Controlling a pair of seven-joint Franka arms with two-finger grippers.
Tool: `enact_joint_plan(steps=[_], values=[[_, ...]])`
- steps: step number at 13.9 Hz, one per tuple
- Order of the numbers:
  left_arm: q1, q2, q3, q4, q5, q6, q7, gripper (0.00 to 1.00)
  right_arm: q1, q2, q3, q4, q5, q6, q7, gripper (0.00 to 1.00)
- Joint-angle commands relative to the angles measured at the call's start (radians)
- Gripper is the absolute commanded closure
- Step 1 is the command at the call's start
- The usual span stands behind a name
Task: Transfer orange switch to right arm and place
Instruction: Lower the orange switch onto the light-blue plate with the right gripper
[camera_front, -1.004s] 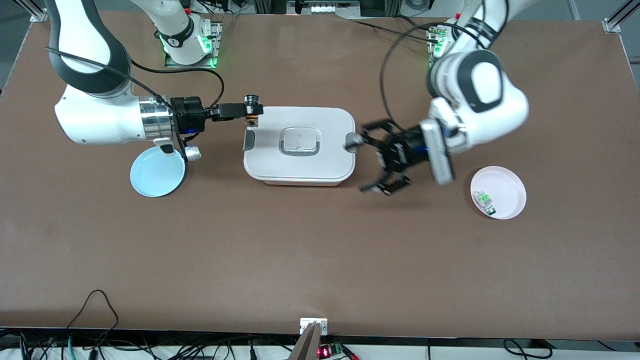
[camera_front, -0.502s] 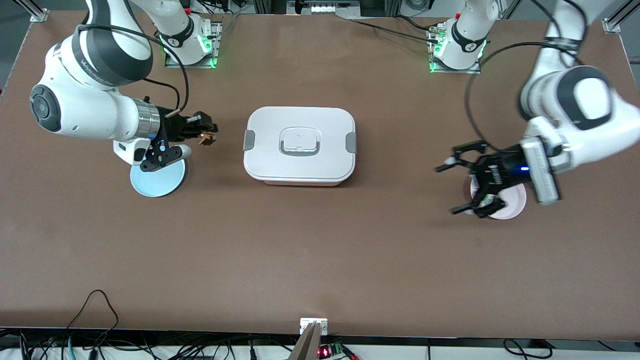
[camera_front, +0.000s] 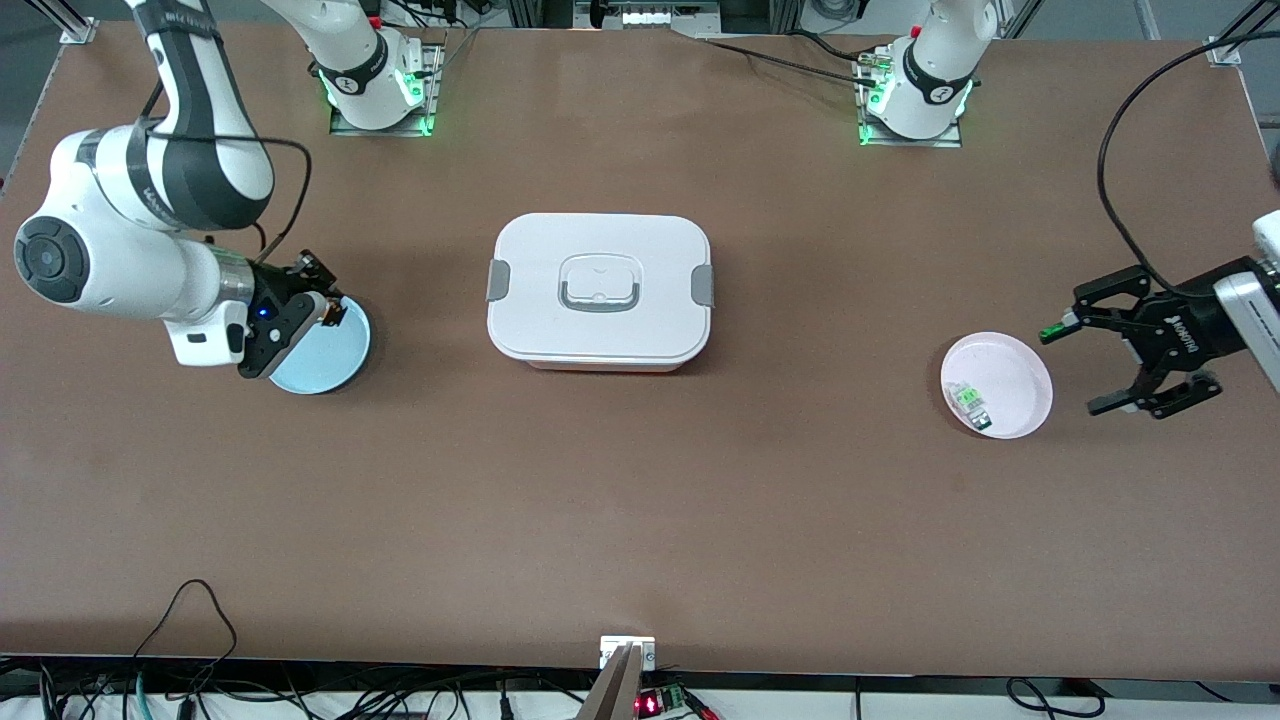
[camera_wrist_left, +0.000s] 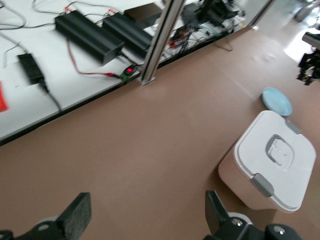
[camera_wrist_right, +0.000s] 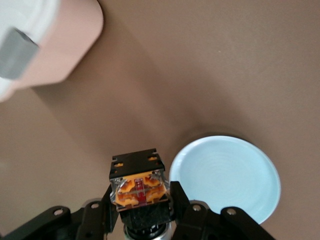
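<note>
- Both arms have swung away from the white box (camera_front: 599, 288) toward the desk's (camera_front: 640, 520) two ends.
- Right pincer (camera_front: 328, 312), clamped on the orange switch (camera_wrist_right: 139, 186), hangs over the blue plate (camera_front: 335, 352).
- Left pincer (camera_front: 1095, 365) gapes empty at 3 o'clock of the pink plate (camera_front: 1012, 372).

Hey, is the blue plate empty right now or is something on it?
Empty: the blue plate shows bare; the right gripper holds the orange switch beside it.

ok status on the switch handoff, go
Right hand shut on orange switch, over blue plate. Left hand open, empty, beside pink plate. Nothing in the way.
</note>
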Motion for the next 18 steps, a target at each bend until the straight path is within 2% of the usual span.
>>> enact_joint_plan(steps=[1, 4, 6, 8, 10, 13, 16, 18], values=[[-0.029, -0.023, 0.005, 0.029, 0.2, -0.01, -0.197, 0.0, 0.001, -0.016, -0.047, -0.131, -0.047, 0.168, -0.182, 0.98], [-0.067, -0.078, 0.005, 0.03, 0.412, -0.035, -0.351, 0.0, -0.001, 0.03, -0.101, -0.262, -0.049, 0.441, -0.392, 0.98], [-0.088, -0.1, 0.006, 0.03, 0.512, -0.092, -0.49, 0.0, -0.002, 0.085, -0.108, -0.291, -0.047, 0.55, -0.437, 0.98], [-0.111, -0.123, 0.005, 0.03, 0.607, -0.176, -0.625, 0.0, -0.008, 0.124, -0.109, -0.31, -0.047, 0.635, -0.467, 0.98], [-0.131, -0.149, 0.006, 0.03, 0.65, -0.247, -0.777, 0.0, -0.01, 0.153, -0.109, -0.313, -0.047, 0.667, -0.471, 0.98], [-0.179, -0.15, 0.005, 0.081, 0.744, -0.37, -0.967, 0.0, -0.01, 0.204, -0.109, -0.313, -0.047, 0.738, -0.517, 0.94], [-0.193, -0.141, 0.005, 0.099, 0.764, -0.402, -1.013, 0.0, -0.008, 0.207, -0.107, -0.311, -0.046, 0.73, -0.506, 0.45], [-0.193, -0.14, 0.006, 0.092, 0.756, -0.37, -1.01, 0.0, -0.008, 0.198, -0.105, -0.307, -0.046, 0.709, -0.503, 0.0]])
